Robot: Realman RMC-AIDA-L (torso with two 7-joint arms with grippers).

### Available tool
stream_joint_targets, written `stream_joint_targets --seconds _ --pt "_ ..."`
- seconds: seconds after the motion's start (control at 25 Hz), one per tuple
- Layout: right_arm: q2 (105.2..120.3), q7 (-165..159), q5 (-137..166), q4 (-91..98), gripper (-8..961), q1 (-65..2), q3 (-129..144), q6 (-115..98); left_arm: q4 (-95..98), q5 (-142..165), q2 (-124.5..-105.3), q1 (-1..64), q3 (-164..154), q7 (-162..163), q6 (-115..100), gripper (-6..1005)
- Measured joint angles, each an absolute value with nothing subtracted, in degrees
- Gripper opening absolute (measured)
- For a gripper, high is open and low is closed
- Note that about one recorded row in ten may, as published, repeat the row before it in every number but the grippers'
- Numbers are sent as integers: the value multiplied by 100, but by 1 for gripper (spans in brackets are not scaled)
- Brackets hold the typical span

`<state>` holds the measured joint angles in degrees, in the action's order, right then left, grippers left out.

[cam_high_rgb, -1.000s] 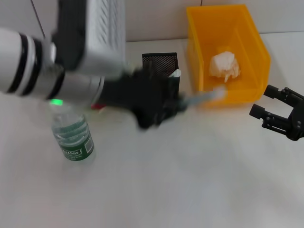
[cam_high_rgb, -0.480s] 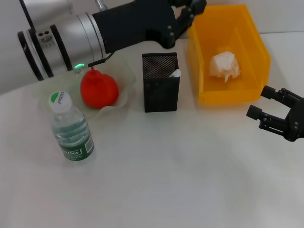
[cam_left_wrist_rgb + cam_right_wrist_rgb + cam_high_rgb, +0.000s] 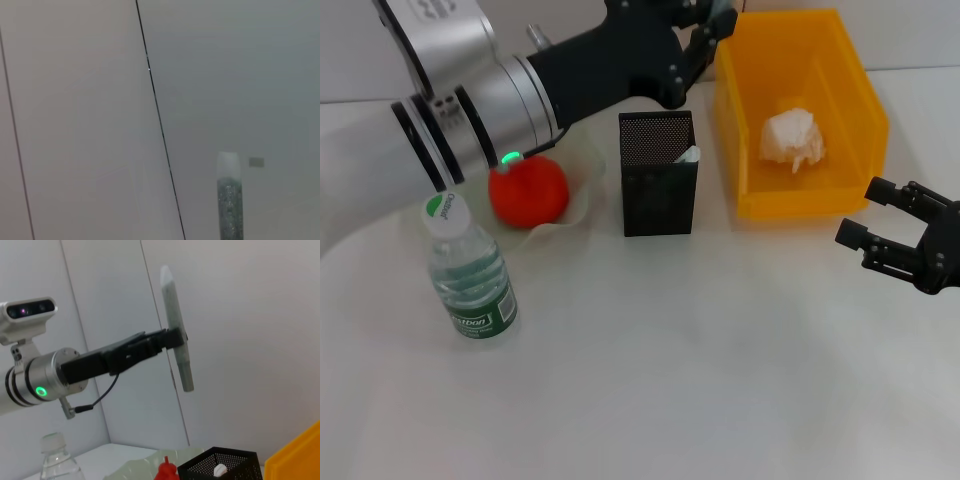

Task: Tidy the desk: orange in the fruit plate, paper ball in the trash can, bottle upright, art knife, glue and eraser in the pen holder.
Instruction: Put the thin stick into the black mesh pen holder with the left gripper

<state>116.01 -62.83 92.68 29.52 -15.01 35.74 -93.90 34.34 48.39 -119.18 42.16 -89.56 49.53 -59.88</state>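
Above the pen holder (image 3: 658, 172), toward its far side, the left pincer (image 3: 175, 347) was pinching a long grey stick with a pale tip — probably the art knife (image 3: 175, 330), though glue cannot be ruled out — held nearly upright. The step in hand looked like loading the holder. The next move called for lowering the stick straight down into the mesh mouth, end first, then letting go without tipping the cup.

Counted: one orange (image 3: 528, 192) in the plate (image 3: 582, 196), left of the holder; one paper ball (image 3: 791, 139) in the trash can (image 3: 802, 200), right of it; one bottle (image 3: 470, 270) upright, nearer and left; one white object (image 3: 689, 154) already inside the holder. The right pincer (image 3: 888, 218) hovered spread, empty, nearer and right of the holder — beside the can.
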Motion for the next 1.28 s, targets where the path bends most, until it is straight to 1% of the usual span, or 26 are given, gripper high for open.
stream_joint_targets --seconds 0.2,0.6,0.72,1.28 --pt "11601 -6233 9271 2958 819 -1511 3577 -9387 3234 4038 -11918 4200 -9683 3982 -5693 145" --pt "11601 -6219 9272 2953 819 -1594 3576 -9377 3222 3849 -11918 4202 -9933 3914 -5188 144" --pt "11602 -6219 9272 2953 819 -1613 3577 -9368 3264 3840 -11918 4227 -10144 3803 -4709 144" --pt "11646 -6237 9346 2944 820 -1662 3586 -9297 3264 3865 -11918 4219 -10169 3793 -4354 144"
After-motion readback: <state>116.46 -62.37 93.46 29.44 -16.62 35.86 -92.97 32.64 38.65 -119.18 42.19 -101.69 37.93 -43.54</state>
